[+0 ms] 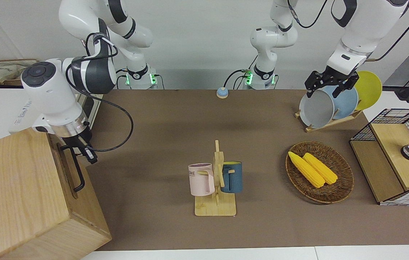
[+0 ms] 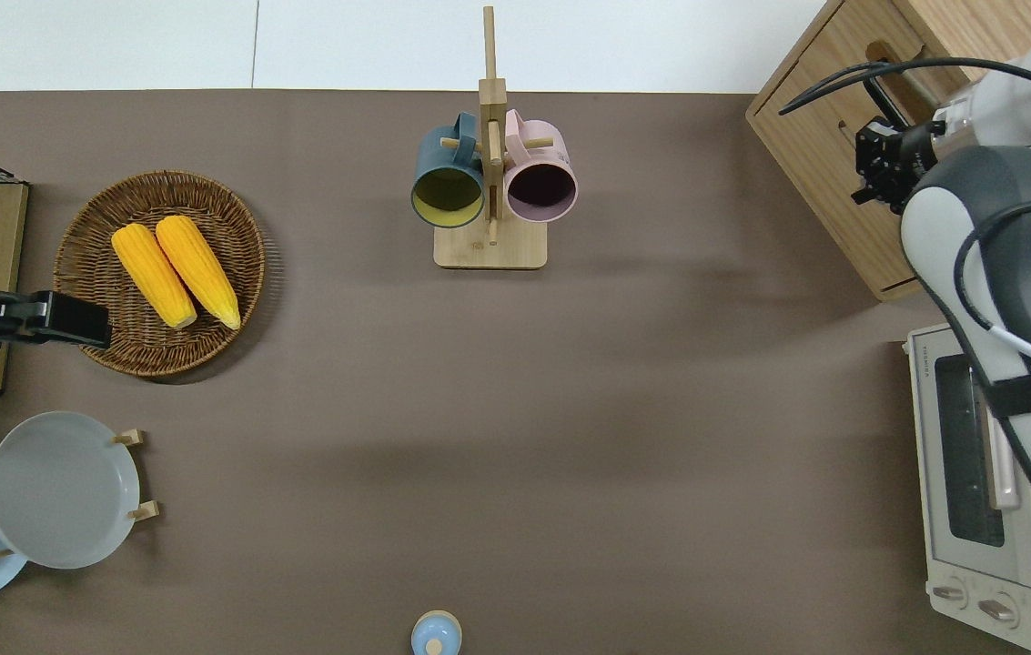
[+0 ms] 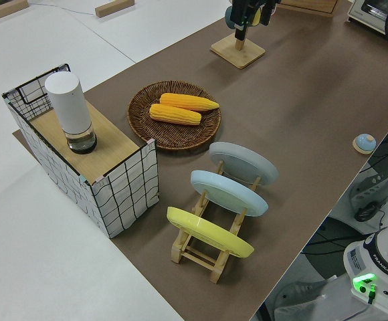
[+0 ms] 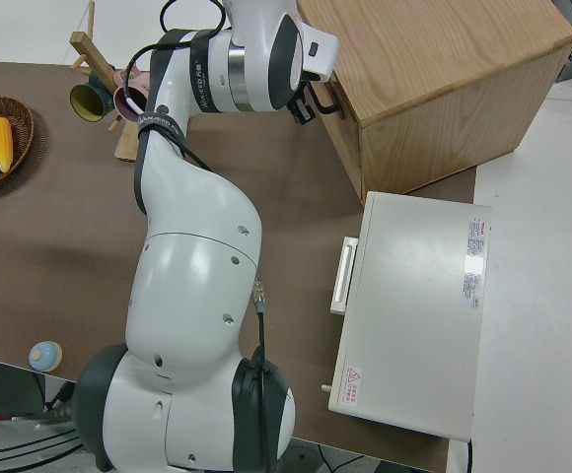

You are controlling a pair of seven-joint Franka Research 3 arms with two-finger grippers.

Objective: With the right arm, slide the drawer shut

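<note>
Right gripper (image 1: 83, 146): I see it at mid-left of the front view, hanging off the silver wrist ring, right beside the robot-side end of the black bar handle (image 1: 76, 169). Whether it touches the bar I cannot tell. How far the fingers are parted I cannot make out either, and I see nothing gripped in them.

Overhead check: same gripper (image 2: 879, 168) sits at the upper right of the frame, over the front face of the cabinet (image 2: 829, 182).

Drawer location: drawer (image 1: 68, 169) is in the big pale-wood cabinet at the lower left of the front view, at the right arm's end of the table, farther from the robots than the toaster oven (image 2: 979, 491).

Progress: drawer front looks flush, or all but flush, with the cabinet face; I see no open gap in the front or right side views. My judgement: the push is essentially finished. What remains is at most a last seat-in and pulling the arm clear.

Facing: drawer front and handle face the middle of the table, toward the mug rack (image 1: 216, 187).

Long axis: drawer front and bar run along the cabinet face, roughly from nearer the robots to farther, slanted in the overhead view.

Left arm: parked.
</note>
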